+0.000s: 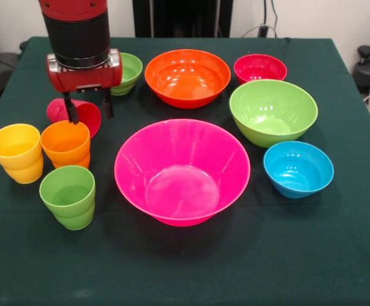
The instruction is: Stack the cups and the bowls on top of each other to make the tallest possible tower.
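At upper left the claw stands spread over the tilted red cup, one finger seemingly inside its mouth. The cup looks light, stiff and slippery; pinching its rim wall seems the surest hold. The pink bowl sits mid-table.
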`<state>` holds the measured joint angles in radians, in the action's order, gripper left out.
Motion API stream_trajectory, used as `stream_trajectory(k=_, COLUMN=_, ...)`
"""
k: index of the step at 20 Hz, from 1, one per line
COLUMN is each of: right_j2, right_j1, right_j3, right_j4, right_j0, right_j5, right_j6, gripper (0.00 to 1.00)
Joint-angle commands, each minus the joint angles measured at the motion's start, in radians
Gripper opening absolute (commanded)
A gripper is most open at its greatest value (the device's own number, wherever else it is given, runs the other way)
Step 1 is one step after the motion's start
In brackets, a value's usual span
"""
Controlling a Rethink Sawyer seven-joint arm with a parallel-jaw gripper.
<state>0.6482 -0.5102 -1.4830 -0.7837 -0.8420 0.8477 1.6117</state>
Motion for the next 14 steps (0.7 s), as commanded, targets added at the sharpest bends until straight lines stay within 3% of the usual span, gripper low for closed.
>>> stream_trajectory(k=1, right_j2=0.034, right_j1=0.048, right_j3=0.051, right_j4=-0.031, right_j0=0.068, right_j5=0.041, right_j6=-0.255, gripper=1.0)
stream_trajectory(k=14, right_j2=0.024, right_j1=0.109, right_j3=0.077, right_j4=-0.059, right_j0=0.038, right_j5=0.006, right_j6=-0.302, gripper=1.0)
